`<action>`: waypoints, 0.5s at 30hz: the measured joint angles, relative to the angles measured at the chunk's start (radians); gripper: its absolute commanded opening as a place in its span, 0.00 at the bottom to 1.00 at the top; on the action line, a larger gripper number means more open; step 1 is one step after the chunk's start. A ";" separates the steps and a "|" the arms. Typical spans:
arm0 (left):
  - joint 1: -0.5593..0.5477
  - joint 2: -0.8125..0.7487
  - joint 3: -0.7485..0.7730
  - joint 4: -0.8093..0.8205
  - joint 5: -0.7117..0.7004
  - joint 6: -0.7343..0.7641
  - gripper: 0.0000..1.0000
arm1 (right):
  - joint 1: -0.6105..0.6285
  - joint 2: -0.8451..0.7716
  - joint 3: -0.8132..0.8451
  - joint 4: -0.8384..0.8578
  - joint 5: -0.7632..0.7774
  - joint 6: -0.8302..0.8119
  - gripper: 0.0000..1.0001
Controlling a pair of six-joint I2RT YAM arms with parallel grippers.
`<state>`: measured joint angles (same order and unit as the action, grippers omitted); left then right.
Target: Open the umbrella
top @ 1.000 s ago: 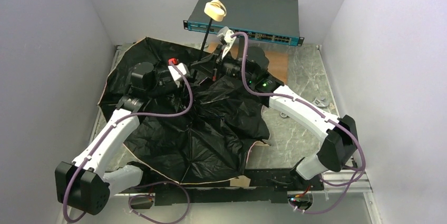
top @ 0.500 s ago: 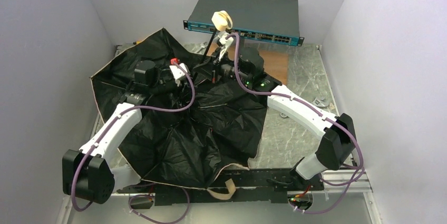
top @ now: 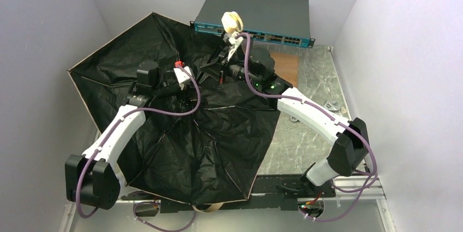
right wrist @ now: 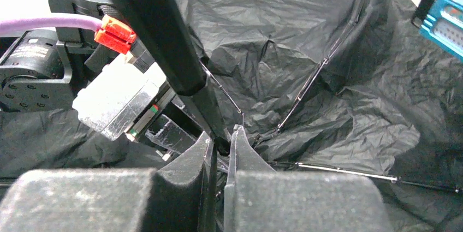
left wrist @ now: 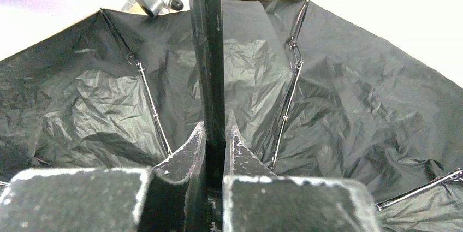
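The umbrella (top: 207,134) lies spread wide over the left and middle of the table, black lining up, with a cream rim and thin metal ribs (left wrist: 150,101). Its black shaft (left wrist: 207,52) rises toward the back and ends in a cream handle (top: 231,22). My left gripper (top: 197,80) is shut on the shaft, jaws pressed on both sides in the left wrist view (left wrist: 214,134). My right gripper (top: 223,71) is shut on the shaft a little higher up, next to the left one, as the right wrist view (right wrist: 221,136) shows. The canopy (right wrist: 338,79) fills the background.
A flat dark-grey network switch box (top: 262,11) with a teal front stands at the back, just behind the handle; its corner shows in the right wrist view (right wrist: 445,22). The canopy's far-left edge reaches the left wall. Grey marbled table surface (top: 311,117) shows at the right.
The canopy has gone from crumpled and slack to spread and taut, its left and back edges swinging out toward the left wall. My right gripper has stayed shut on the shaft, and my left has just closed on it.
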<state>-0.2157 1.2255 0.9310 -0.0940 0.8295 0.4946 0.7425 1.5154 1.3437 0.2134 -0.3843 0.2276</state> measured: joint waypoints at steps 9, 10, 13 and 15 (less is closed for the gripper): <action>0.077 -0.068 0.193 -0.288 -0.151 0.050 0.00 | -0.006 -0.171 -0.063 0.034 -0.102 -0.039 0.80; 0.082 -0.070 0.221 -0.312 -0.170 0.066 0.00 | -0.008 -0.202 -0.070 0.031 -0.108 -0.055 0.82; 0.085 -0.094 0.311 -0.402 -0.231 0.157 0.00 | -0.008 -0.279 -0.100 -0.018 -0.122 -0.126 0.86; 0.085 -0.118 0.348 -0.445 -0.269 0.232 0.00 | -0.010 -0.319 -0.125 -0.102 -0.123 -0.179 0.87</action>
<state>-0.1307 1.1072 1.2785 -0.5388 0.5602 0.7269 0.7322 1.1969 1.2190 0.1116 -0.5072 0.0483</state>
